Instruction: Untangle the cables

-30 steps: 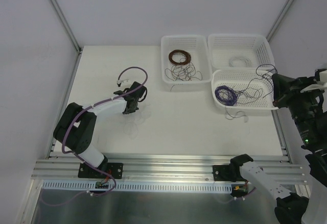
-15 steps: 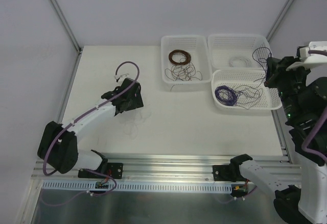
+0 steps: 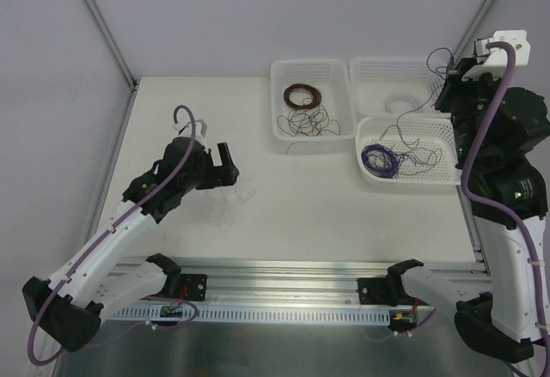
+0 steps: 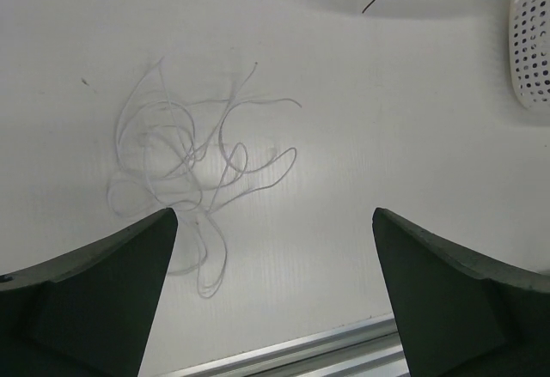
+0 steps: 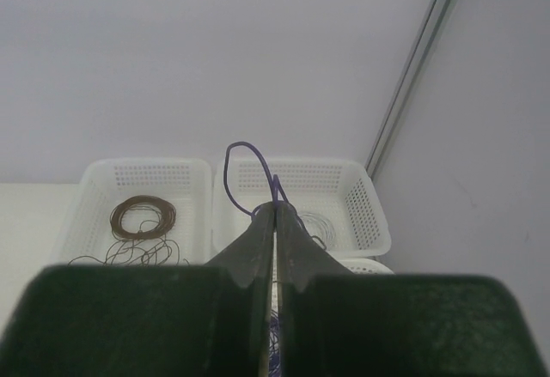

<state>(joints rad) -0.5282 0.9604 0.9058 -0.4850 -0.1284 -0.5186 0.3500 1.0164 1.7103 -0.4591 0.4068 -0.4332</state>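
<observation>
The cables are thin dark purple and blackish strands (image 3: 418,155) lying loosely tangled in the front right basket (image 3: 447,176), beside a wound purple coil (image 3: 376,159). My right gripper (image 3: 443,82) hangs high over the right baskets, shut on one purple strand. In the right wrist view that strand loops (image 5: 247,164) up out of the closed fingertips of the right gripper (image 5: 277,206). My left gripper (image 3: 227,167) is open above the table on the left and holds nothing. A thin white wire (image 4: 185,158) lies loose on the table ahead of the open left gripper (image 4: 275,227).
The back left basket (image 3: 282,69) holds a round brown coil (image 3: 302,95) and dark loose strands (image 3: 313,123). A white coil (image 3: 400,102) lies in the back right basket (image 3: 368,66). An aluminium rail (image 3: 284,278) runs along the near table edge.
My left gripper opened and drew back from the table, leaving the white wire lying there. My right gripper rose and moved toward the back with the purple strand, drawing it up from the basket.
</observation>
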